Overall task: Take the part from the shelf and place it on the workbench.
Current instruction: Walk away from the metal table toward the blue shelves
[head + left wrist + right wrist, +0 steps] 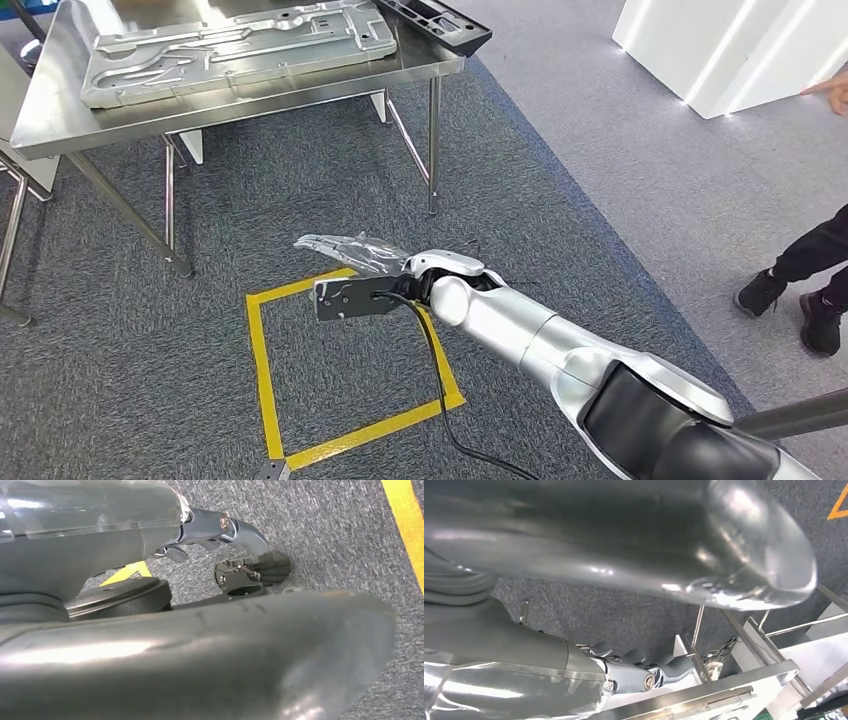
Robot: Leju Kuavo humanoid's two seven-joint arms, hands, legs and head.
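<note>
Going left to right, you've got the steel surface (60,120) up top with the big grey stamped metal part (235,45) lying flat on it, and a dark tray (440,22) at its far corner. Below sits a yellow tape square (262,370) on the carpet. Your right hand (365,262) hovers over that square, well apart from the part, fingers stretched out, holding nothing. Left hand (220,530) looks empty too, fingers loosely apart. A person's shoes (790,305) stand far right.

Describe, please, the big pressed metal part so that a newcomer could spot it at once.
Start at the stainless steel workbench standing on the grey carpet beyond the yellow taped square. On its top lies a large silver panel with raised ribs and channels. Unlike the dark tray at the bench's corner, it is pale, shiny and far broader.
</note>
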